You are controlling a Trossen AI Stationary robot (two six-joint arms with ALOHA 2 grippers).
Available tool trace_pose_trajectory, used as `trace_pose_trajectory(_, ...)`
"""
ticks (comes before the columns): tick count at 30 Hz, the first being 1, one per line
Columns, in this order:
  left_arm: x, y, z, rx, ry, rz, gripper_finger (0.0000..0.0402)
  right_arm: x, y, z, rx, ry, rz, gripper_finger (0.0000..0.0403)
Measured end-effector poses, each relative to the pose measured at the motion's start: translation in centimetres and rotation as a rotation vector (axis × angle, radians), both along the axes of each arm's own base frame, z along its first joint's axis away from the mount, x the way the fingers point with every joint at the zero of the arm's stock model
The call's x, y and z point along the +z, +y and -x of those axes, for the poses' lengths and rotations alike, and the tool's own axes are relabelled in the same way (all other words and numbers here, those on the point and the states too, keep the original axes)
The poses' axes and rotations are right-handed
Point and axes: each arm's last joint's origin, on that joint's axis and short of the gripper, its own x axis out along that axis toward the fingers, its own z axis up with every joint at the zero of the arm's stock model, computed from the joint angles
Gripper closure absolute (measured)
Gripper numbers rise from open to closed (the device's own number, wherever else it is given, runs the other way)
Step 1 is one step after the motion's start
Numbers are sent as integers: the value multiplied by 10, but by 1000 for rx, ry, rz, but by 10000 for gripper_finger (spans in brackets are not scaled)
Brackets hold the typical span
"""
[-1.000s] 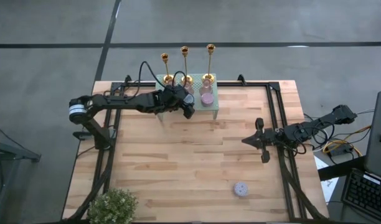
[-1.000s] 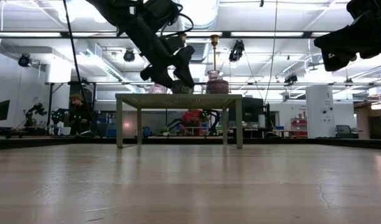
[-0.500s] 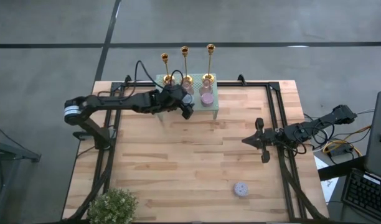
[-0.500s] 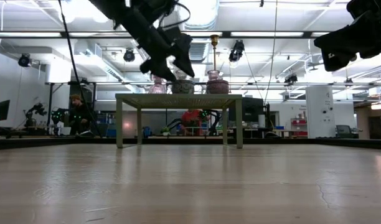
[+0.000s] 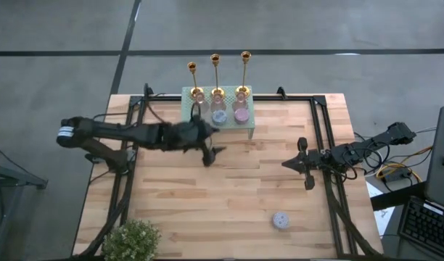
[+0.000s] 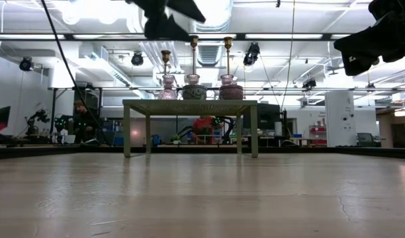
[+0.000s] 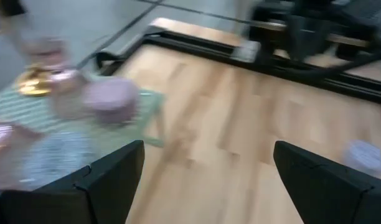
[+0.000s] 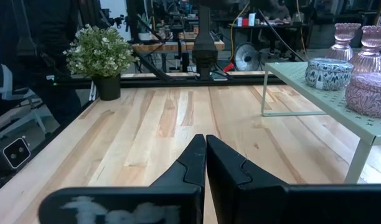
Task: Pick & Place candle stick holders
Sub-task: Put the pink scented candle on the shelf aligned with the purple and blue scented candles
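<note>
Left wrist view was motion-blurred: shelf (image 7: 84, 124) items unreadable, candle stick holders (image 7: 28, 84) just a gold smear. Low view cut the left gripper (image 6: 166, 16) at the top edge. Small round thing (image 5: 281, 220) too small to identify.

Candle stick holders (image 5: 215, 72): shiny gold. Small table (image 5: 249, 125): pale green, perforated. Jars (image 5: 241, 114): pink; one (image 5: 219, 116) blue-white patterned.

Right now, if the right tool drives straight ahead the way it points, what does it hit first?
Probably nothing on the table: the shut right tool points over bare wood toward the far black frame rail; the potted plant sits aside. Depth uncertain.
</note>
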Motion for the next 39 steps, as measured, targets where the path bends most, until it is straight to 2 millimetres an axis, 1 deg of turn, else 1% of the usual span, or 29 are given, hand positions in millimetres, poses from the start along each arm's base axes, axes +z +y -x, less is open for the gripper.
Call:
trace_pose_trajectory(4,-1,-33,-1,-87,-7,-11,41,0,0,0,0,0,0,394)
trace_pose_trajectory(8,-12,-61,-5,-108,26,-53,41,1,0,0,-2,-7,-26,394)
trace_pose_trajectory(10,-18,-73,-7,-92,34,-65,41,2,0,0,-7,-21,-102,394)
trace_pose_trajectory(13,-28,-86,-12,-112,50,-61,41,6,0,0,-13,-55,-250,394)
trace_pose_trajectory(15,-35,-93,-16,-123,64,-56,41,10,1,0,5,-84,-292,394)
trace_pose_trajectory(16,-39,-97,-19,-126,62,-49,42,11,2,0,43,-88,-299,394)
trace_pose_trajectory(19,-50,-104,-30,-137,50,-37,42,12,7,1,226,-71,-324,394)
trace_pose_trajectory(22,-61,-108,-40,-173,47,-16,41,12,9,1,300,-38,-428,394)
trace_pose_trajectory(25,-68,-111,-48,-197,35,-32,42,5,12,0,306,56,-505,394)
trace_pose_trajectory(29,-72,-112,-51,-199,35,-35,42,-2,20,-4,312,157,-546,394)
trace_pose_trajectory(32,-71,-113,-51,-199,32,-34,42,3,28,-9,309,206,-528,394)
trace_pose_trajectory(33,-71,-113,-51,-199,30,-32,42,5,32,-10,313,246,-519,394)
trace_pose_trajectory(37,-71,-113,-50,-197,29,-28,42,9,49,-17,261,489,-531,394)
trace_pose_trajectory(39,-71,-113,-50,-196,29,-25,42,11,59,-23,226,583,-533,394)
